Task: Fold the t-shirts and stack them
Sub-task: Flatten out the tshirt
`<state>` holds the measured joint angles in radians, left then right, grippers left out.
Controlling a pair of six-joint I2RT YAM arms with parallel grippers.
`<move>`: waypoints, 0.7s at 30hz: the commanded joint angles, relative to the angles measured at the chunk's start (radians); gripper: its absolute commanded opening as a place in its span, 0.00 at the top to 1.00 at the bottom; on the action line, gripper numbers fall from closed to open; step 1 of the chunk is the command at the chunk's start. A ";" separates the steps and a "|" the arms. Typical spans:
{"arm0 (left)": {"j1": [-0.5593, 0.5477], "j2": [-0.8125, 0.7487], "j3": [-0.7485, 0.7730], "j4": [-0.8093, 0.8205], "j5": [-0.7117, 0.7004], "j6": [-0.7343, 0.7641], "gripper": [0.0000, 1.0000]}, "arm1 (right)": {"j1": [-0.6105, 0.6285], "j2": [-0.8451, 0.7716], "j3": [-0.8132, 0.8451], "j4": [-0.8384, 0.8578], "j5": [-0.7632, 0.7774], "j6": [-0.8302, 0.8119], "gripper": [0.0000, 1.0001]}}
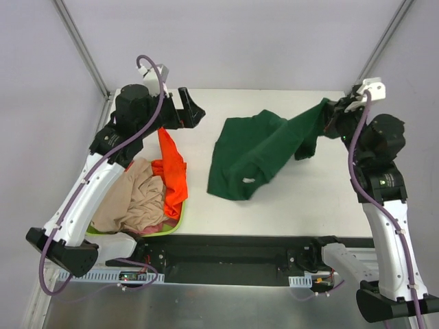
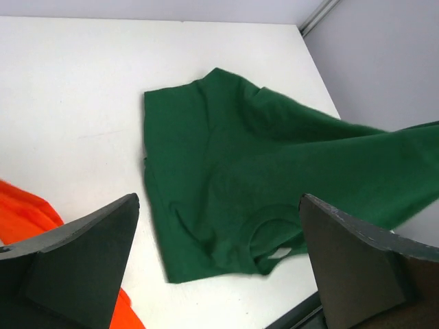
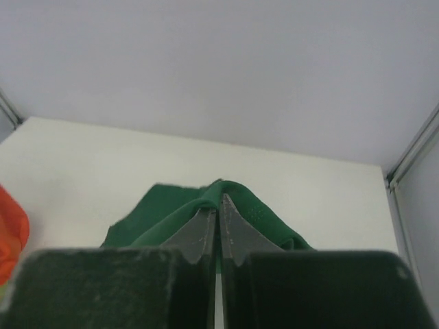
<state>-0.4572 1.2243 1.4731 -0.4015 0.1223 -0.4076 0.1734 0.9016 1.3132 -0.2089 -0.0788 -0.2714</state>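
The dark green t-shirt (image 1: pixel 250 156) lies crumpled in the middle of the table, its white neck label (image 1: pixel 247 180) near the front. One corner is stretched up and to the right. My right gripper (image 1: pixel 330 118) is shut on that corner and holds it above the table; in the right wrist view the cloth (image 3: pixel 236 199) drapes over the closed fingertips. My left gripper (image 1: pixel 193 110) is open and empty, above the table left of the shirt (image 2: pixel 260 171). An orange t-shirt (image 1: pixel 173 168) and a beige t-shirt (image 1: pixel 134 195) lie heaped at the left.
A lime-green plastic basket (image 1: pixel 173 225) under the heaped shirts sits at the front left. A pink cloth (image 1: pixel 156 226) peeks out at its front. The table's dark front edge (image 1: pixel 233 240) runs below. Grey walls enclose the table.
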 commanded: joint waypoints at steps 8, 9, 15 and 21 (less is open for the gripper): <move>0.000 -0.289 -0.209 0.043 -0.220 -0.069 0.01 | -0.005 -0.116 -0.235 0.000 0.047 0.064 1.00; 0.000 -0.295 -0.226 0.038 -0.230 -0.076 0.01 | -0.005 -0.118 -0.245 -0.010 0.048 0.063 1.00; 0.000 -0.289 -0.354 -0.060 -0.315 -0.177 0.01 | -0.003 -0.132 -0.331 -0.046 0.067 0.084 1.00; 0.000 -0.203 -0.555 -0.129 -0.290 -0.325 0.17 | -0.005 -0.107 -0.382 -0.067 0.070 0.080 0.99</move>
<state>-0.4572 0.9791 1.0195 -0.4572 -0.1432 -0.6048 0.1734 0.7856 0.9382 -0.2806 -0.0292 -0.2054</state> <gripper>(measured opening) 0.918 0.009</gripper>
